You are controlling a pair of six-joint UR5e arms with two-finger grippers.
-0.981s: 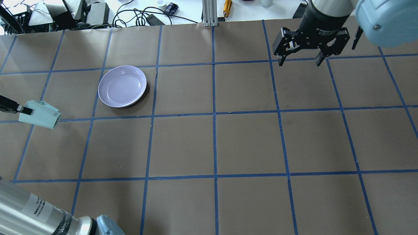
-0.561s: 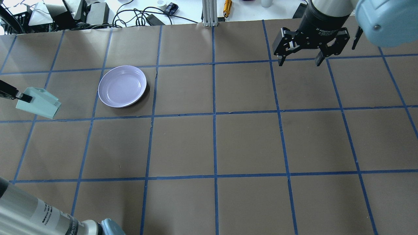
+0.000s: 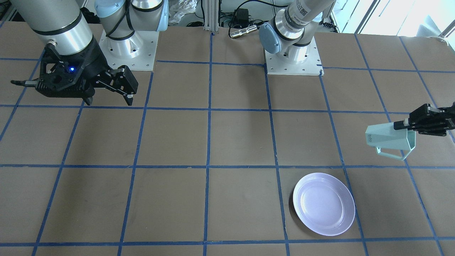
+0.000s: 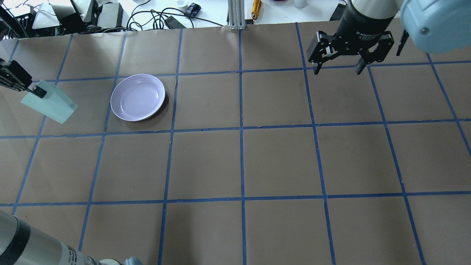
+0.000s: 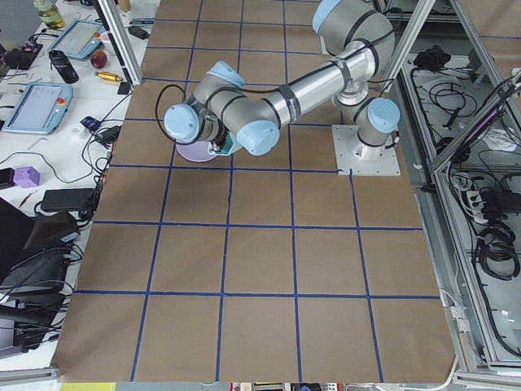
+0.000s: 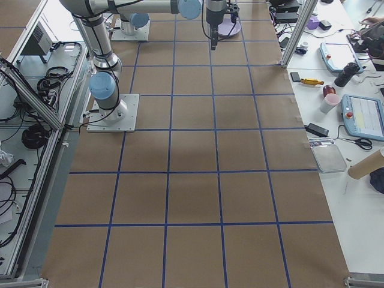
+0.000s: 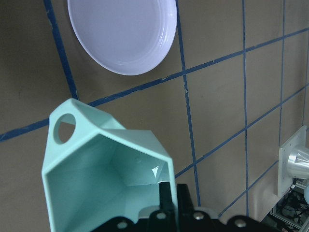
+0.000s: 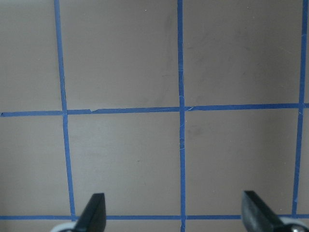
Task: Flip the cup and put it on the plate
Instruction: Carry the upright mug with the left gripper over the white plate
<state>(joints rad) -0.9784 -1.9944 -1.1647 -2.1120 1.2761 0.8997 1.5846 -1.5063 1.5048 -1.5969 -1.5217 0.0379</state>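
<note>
The pale mint cup (image 4: pixel 49 103) is held in the air by my left gripper (image 4: pixel 36 92), which is shut on its rim wall. The cup lies tilted on its side, with its lettered base toward the plate and its handle hanging underneath (image 3: pixel 389 138). The left wrist view looks into its open mouth (image 7: pixel 96 169). The lavender plate (image 4: pixel 138 96) rests empty on the table to the right of the cup, and also shows in the front view (image 3: pixel 324 203) and the left wrist view (image 7: pixel 123 34). My right gripper (image 4: pixel 338 70) is open and empty, hovering at the far right.
Brown paper with blue tape grid lines (image 4: pixel 241 129) covers the table. Cables, boxes and tools (image 4: pixel 162 14) lie beyond the far edge. The arm bases (image 3: pixel 293 60) stand on the robot's side.
My left gripper has lifted the cup and carried it toward the table's far side, and the cup has turned with the gripper. The right arm and the plate have not moved.
</note>
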